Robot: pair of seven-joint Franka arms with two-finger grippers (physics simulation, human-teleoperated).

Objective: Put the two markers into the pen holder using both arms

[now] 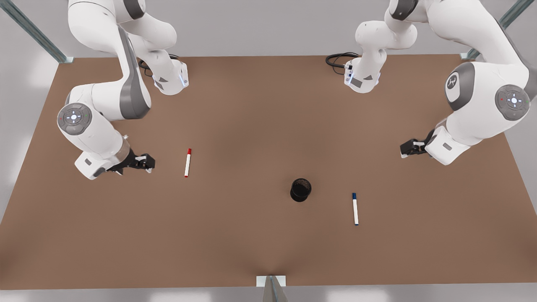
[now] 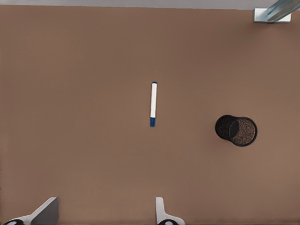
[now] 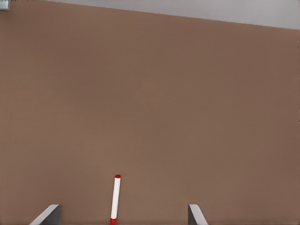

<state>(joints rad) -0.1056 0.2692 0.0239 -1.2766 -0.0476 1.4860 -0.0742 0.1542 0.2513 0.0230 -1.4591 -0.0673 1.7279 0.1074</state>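
Observation:
The red-capped marker (image 1: 187,162) lies flat on the brown table at the front view's left. My right gripper (image 1: 147,162) hovers open just beside it. In the right wrist view this marker (image 3: 115,199) lies ahead of the spread fingers of that gripper (image 3: 124,221). The blue-capped marker (image 1: 355,209) lies at the front view's right, near the black pen holder (image 1: 301,189), which stands upright. My left gripper (image 1: 406,149) hangs open, farther back and to the right of the blue marker. In the left wrist view, the blue marker (image 2: 153,104) and the pen holder (image 2: 236,130) lie beyond the open left gripper (image 2: 103,220).
The brown table (image 1: 251,117) is bounded by metal frame posts at its corners and at the near edge's middle (image 1: 271,286). Black cables (image 1: 337,61) coil by the arm bases at the back.

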